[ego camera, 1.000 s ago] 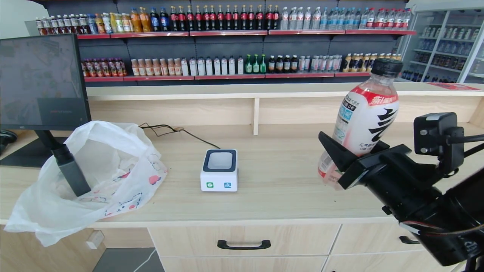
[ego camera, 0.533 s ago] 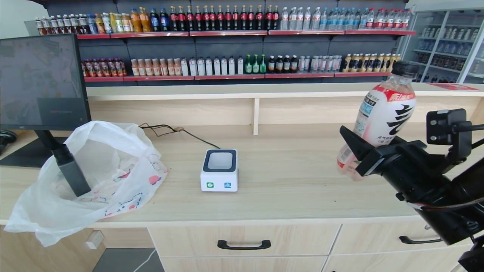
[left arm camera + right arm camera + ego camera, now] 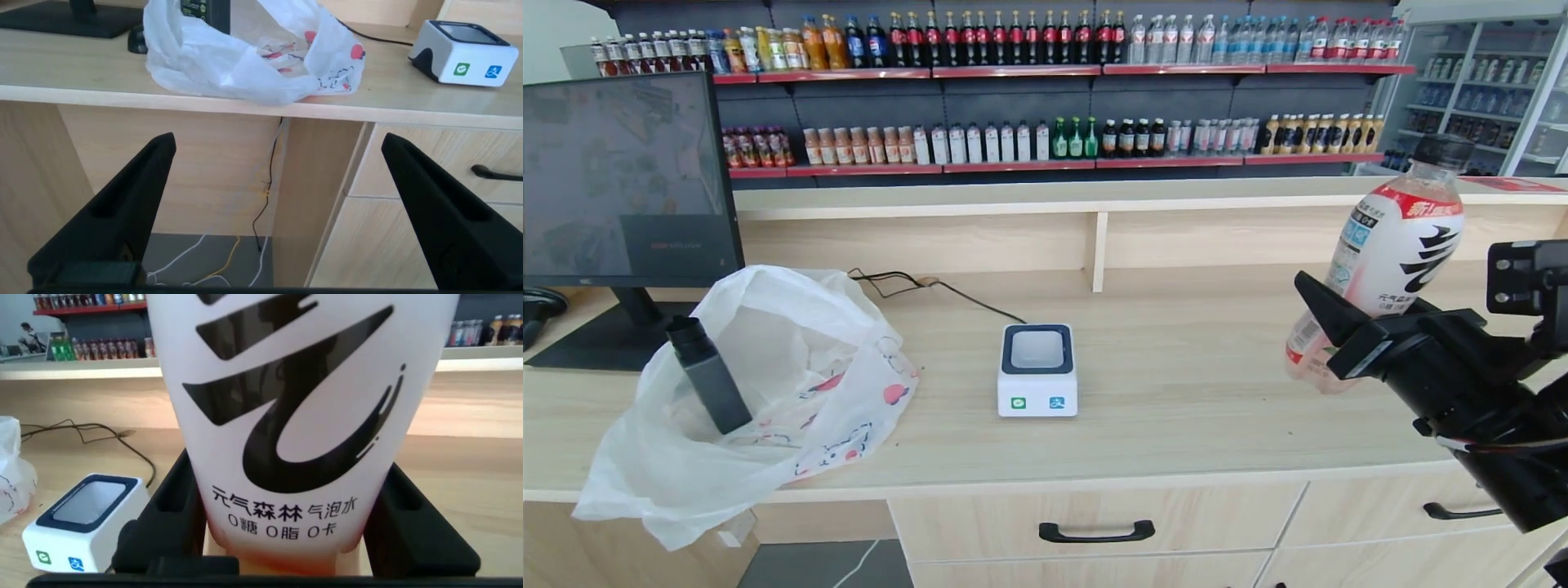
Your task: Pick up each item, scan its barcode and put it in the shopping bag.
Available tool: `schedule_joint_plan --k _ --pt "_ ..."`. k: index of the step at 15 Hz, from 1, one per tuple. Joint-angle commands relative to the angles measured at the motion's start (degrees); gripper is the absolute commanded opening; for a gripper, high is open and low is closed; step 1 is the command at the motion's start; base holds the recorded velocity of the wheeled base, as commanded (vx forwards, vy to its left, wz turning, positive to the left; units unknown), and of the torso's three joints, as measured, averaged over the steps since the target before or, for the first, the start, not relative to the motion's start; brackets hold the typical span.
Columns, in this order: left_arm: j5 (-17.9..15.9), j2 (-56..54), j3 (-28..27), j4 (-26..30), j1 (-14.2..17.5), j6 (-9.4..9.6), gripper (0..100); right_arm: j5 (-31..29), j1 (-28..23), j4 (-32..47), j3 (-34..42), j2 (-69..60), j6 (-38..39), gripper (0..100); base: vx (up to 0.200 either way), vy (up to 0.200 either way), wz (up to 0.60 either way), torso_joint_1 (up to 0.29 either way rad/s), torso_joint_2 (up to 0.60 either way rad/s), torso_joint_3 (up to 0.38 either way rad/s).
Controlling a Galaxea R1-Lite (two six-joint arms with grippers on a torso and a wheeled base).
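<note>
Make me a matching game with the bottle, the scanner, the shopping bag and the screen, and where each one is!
Things:
1. bottle
2. scanner
3. shopping bag
4. screen

Places:
A. lying on the left part of the counter, drooping over its front edge
B. standing at the back left of the counter
C. held in the right gripper
D. sitting in the middle of the counter, window facing up

Pairs: 1-C, 2-D, 3-A, 4-B

My right pincer holds the black-capped bottle tilted above the table. The scanner sits mid-table, with the shopping bag open at left.
</note>
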Motion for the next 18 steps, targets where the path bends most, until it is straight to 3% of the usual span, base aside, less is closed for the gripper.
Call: schedule_joint_plan --k 1,15,18 --pt "0.02 -0.02 0.00 -0.01 0.02 -0.04 100 0.02 0.09 -0.03 0.18 -0.52 -0.06 0 0.000 0.200 0.00 0.002 0.01 0.002" --pt "0.02 -0.02 0.00 -0.01 0.02 -0.22 100 0.02 -0.43 -0.03 -1.41 1.94 -0.06 0 0.000 0.200 0.00 0.002 0.00 0.003" --pt "0.02 -0.02 0.00 -0.01 0.02 -0.13 100 0.02 0.01 -0.03 -2.46 2.38 0.03 0 0.000 0.000 0.00 0.000 0.00 0.000"
